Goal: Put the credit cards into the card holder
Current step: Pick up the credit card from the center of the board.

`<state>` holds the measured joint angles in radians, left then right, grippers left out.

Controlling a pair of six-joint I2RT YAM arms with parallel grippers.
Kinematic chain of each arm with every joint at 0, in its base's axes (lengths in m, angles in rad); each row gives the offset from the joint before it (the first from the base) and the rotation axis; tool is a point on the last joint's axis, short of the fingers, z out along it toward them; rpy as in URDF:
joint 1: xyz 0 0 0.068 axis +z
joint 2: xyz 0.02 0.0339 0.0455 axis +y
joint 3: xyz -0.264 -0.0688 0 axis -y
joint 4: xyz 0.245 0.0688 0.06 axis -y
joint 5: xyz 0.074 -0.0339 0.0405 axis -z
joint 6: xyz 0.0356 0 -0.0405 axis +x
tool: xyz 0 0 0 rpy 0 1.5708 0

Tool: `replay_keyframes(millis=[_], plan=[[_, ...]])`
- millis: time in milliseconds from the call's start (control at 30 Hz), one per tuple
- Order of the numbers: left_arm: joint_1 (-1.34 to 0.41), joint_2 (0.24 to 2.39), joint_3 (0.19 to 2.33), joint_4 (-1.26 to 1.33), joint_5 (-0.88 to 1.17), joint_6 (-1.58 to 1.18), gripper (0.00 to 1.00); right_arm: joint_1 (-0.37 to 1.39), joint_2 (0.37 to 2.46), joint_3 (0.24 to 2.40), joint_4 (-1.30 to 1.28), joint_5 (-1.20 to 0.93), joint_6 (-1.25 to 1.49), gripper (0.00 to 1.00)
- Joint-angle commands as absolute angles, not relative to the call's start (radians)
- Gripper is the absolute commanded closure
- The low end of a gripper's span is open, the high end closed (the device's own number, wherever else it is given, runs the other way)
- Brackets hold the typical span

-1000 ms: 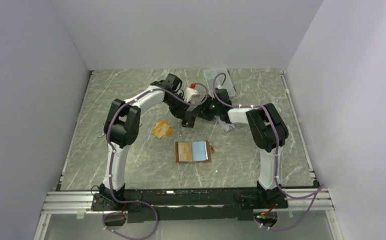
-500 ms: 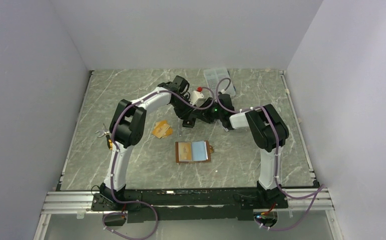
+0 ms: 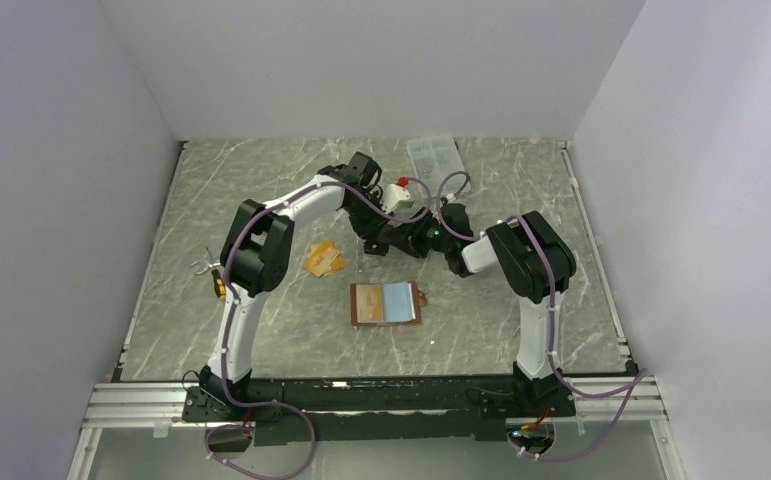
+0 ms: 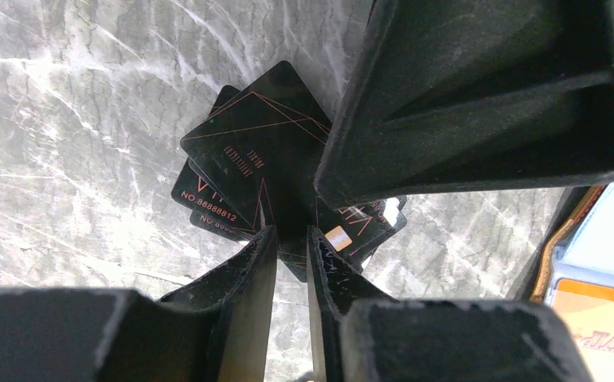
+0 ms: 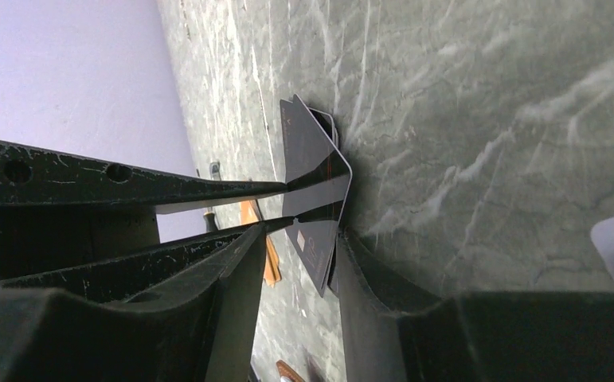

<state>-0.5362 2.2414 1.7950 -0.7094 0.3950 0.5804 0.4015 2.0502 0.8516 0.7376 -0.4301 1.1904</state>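
- The left arm [image 3: 291, 200] and right arm [image 3: 531, 335] are white with black joints.
- Purple cables [image 3: 223, 320] run along them.
- The left end effector [image 4: 290, 235] has scratched black fingers [image 4: 244, 286].

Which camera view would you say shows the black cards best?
The left wrist view: the black cards face it, fanned, print readable. The right wrist view sees them nearly edge-on; in the top external view they cannot be made out.

Blocked: left tool [image 4: 287, 232] and right tool [image 5: 278, 205] crowd the black cards [image 4: 260, 151].
Free: desk [image 3: 261, 330] on both sides of card holder [image 3: 386, 302].
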Motion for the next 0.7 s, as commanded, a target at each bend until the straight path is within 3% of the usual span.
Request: replay_keyframes(millis=[0,133,333,667], plan=[[-0.552,2.273,1.813,-0.742,0.429,0.605,0.74,0.405,2.055,0.839,0.815,-0.456,1.21,0.61],[-0.553,2.272,1.813,-0.751,0.445,0.611,0.74,0.405,2.045,0.844,0.825,-0.458,1.214,0.66],[-0.554,2.261,1.799,-0.767,0.486,0.629,0.75,0.405,2.046,0.866,0.823,-0.447,1.21,0.82],[-0.556,2.254,1.8,-0.834,0.575,0.685,0.77,0.415,2.07,0.92,0.765,-0.429,1.186,0.82]])
